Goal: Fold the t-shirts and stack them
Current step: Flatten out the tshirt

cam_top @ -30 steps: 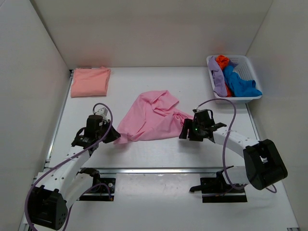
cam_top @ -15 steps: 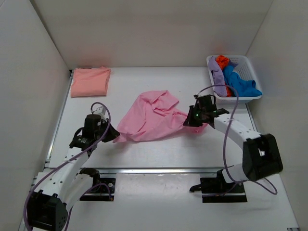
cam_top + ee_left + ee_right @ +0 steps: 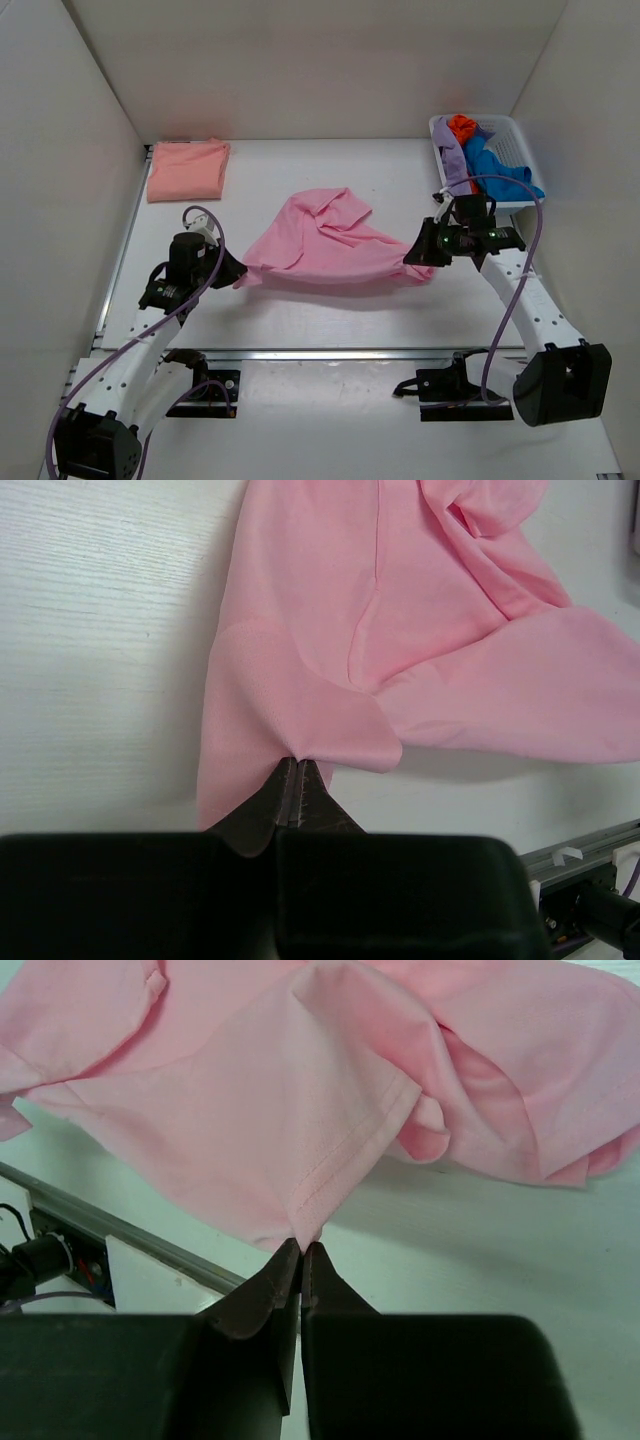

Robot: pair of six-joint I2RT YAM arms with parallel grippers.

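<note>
A light pink t-shirt [image 3: 325, 245] is stretched between both arms near the middle of the table, its near edge lifted and its far part crumpled. My left gripper [image 3: 236, 275] is shut on the shirt's left corner [image 3: 300, 752]. My right gripper [image 3: 415, 258] is shut on the right corner, pinching a stitched hem [image 3: 320, 1195]. A salmon-peach t-shirt [image 3: 187, 168] lies folded flat at the far left corner of the table.
A white lattice basket [image 3: 520, 140] at the far right holds purple, orange and blue cloth [image 3: 490, 165]. White walls close in the table on three sides. A metal rail [image 3: 340, 353] runs along the near edge.
The right gripper closed on the shirt's right corner and pulled it right and up toward the basket. The left gripper rose slightly. The pink shirt is now spread wider between them.
</note>
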